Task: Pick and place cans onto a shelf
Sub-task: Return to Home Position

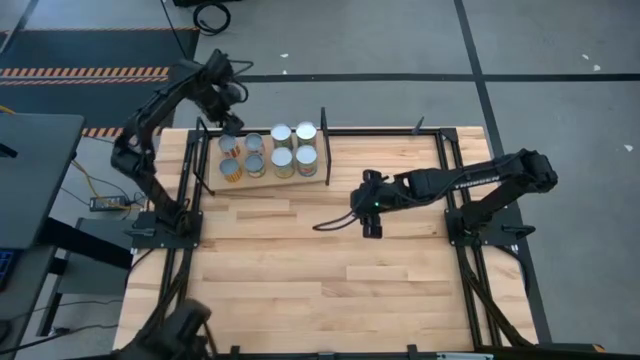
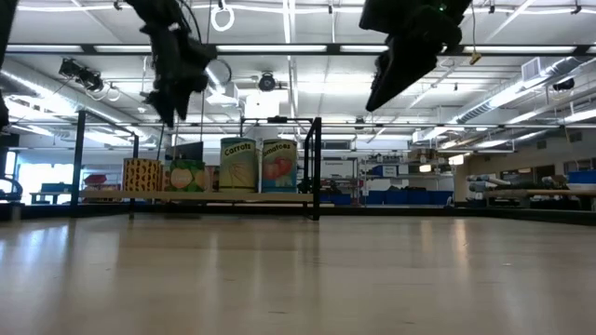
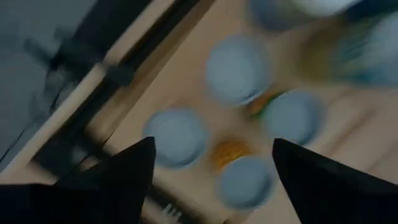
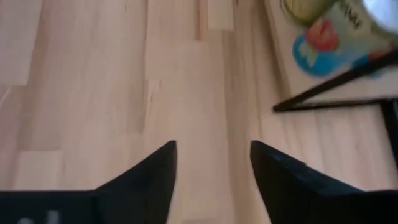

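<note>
Grey concrete floor (image 1: 540, 60) with dark seam lines; a strip of orange-and-black hazard tape (image 1: 85, 72) at far left and a black cable coil (image 1: 210, 15) lying beyond the table. A grey desk (image 1: 35, 180) stands just off the left side of the light-wood tabletop (image 1: 320, 290). In the low view: open industrial ceiling, long strip lights (image 2: 270, 48) lit, blue bins (image 2: 400, 197) and workbenches (image 2: 531, 194) along the rear.

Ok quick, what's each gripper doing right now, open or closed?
Left gripper: open, empty, above the cans.
Right gripper: open, empty, over the table.
</note>
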